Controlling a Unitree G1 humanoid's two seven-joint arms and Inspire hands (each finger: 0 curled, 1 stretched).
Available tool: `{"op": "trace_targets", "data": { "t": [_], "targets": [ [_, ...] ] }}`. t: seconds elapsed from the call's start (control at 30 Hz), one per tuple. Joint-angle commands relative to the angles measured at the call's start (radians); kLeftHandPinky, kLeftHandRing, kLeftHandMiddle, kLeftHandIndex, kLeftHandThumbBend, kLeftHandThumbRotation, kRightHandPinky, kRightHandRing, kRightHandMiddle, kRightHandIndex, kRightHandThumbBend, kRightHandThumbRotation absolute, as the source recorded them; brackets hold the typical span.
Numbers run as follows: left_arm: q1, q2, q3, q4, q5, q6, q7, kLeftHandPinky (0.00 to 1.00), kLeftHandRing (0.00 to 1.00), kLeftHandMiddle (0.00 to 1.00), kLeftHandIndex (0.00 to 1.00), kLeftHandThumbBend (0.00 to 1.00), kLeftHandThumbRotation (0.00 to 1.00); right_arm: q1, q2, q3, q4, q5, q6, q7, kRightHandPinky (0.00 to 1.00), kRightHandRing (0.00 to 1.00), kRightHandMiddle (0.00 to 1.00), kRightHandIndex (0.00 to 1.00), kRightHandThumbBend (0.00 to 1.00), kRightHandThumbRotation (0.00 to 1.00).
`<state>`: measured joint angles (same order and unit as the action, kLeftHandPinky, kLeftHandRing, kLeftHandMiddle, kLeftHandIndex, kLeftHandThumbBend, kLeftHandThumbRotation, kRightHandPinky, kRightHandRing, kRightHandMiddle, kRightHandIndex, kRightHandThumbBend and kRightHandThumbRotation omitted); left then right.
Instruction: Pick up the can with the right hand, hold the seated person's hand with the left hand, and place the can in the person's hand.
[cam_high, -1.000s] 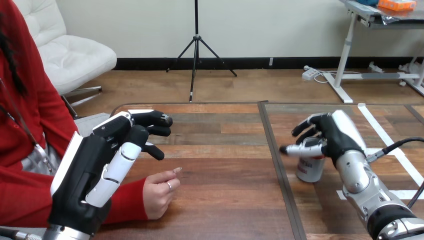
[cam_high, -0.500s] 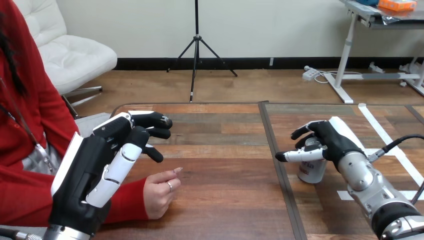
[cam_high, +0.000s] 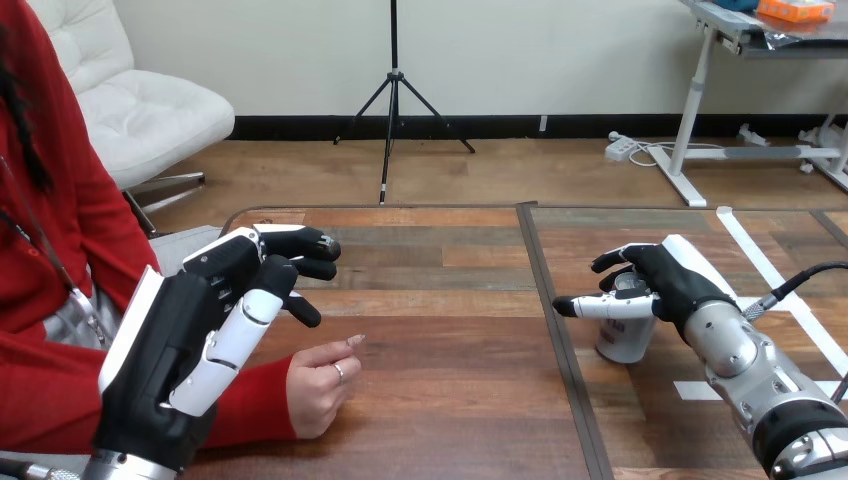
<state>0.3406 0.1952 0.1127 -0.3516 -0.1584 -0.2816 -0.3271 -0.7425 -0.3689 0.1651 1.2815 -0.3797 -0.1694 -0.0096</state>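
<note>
A silver can (cam_high: 624, 338) stands upright on the right half of the wooden table (cam_high: 450, 400). My right hand (cam_high: 668, 283) is at its top from the right: the fingers reach over and behind the rim, the thumb stretches left across the can's front, and none of them is closed on it. My left hand (cam_high: 190, 335) hovers at the left, fingers loosely bent and holding nothing, just above and left of the person's hand (cam_high: 318, 385). That hand rests on the table on its side, loosely curled, with a red sleeve behind it.
A dark seam (cam_high: 560, 350) runs down the table between the can and the person's hand. White tape strips (cam_high: 775, 275) lie on the table's right part, behind and beside my right arm.
My right hand has sunk lower around the can's top and shifted slightly right. The can, my left hand and the person's hand have stayed put.
</note>
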Motion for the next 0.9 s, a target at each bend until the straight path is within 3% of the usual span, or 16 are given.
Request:
{"op": "trace_targets", "data": {
  "t": [0.0,0.87],
  "targets": [
    [-0.047,0.017,0.010,0.003,0.003,-0.030,0.000,0.47,0.67,0.68,0.62,0.60,0.79,-0.054,-0.013,0.011,-0.019,-0.004,0.007,0.014,0.63,0.70,0.75,0.78,1.00,0.41],
    [-0.036,0.014,0.010,-0.001,0.002,-0.029,-0.001,0.49,0.67,0.68,0.62,0.59,0.79,-0.058,-0.025,0.008,-0.023,-0.003,0.000,0.036,0.67,0.74,0.78,0.80,1.00,0.41]
  ]
}}
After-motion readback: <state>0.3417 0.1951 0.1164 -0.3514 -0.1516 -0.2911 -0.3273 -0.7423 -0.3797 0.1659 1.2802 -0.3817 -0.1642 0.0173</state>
